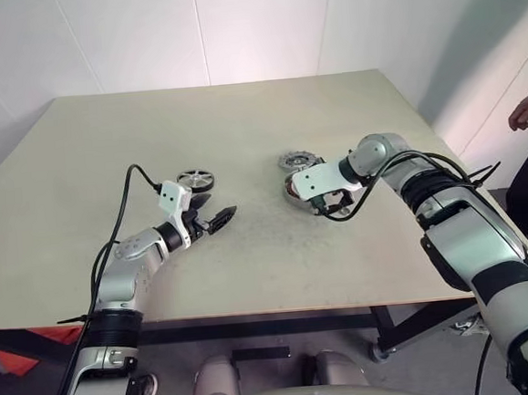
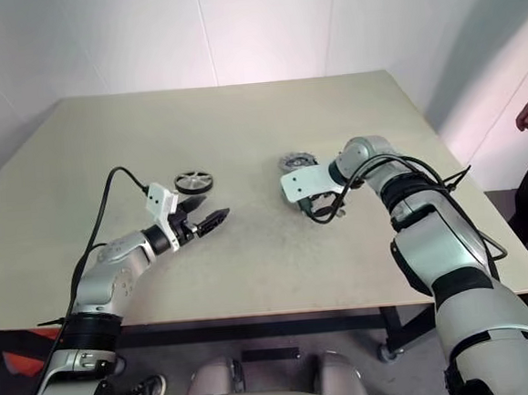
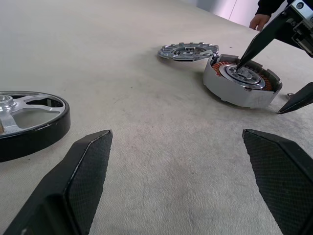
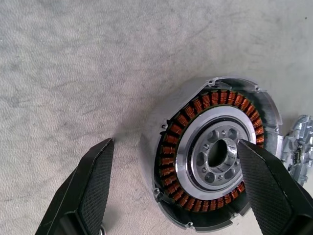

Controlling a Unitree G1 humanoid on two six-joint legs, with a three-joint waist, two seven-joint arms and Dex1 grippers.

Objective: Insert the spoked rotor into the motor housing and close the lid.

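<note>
Both my end effectors open: right (image 4: 171,191) straddles the housing (image 4: 210,156), one finger on its hub; closing could shove it into the lid (image 1: 296,161) beside it. Rotor (image 1: 195,178) untouched.

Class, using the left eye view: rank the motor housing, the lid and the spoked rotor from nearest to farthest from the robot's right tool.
1. Motor housing: directly under the right tool.
2. Lid: just beyond the housing, farther up the table.
3. Spoked rotor: across the table, near the left arm.

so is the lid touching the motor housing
Touching, by the look of it: left wrist view shows no bare table between the lid and the motor housing.
</note>
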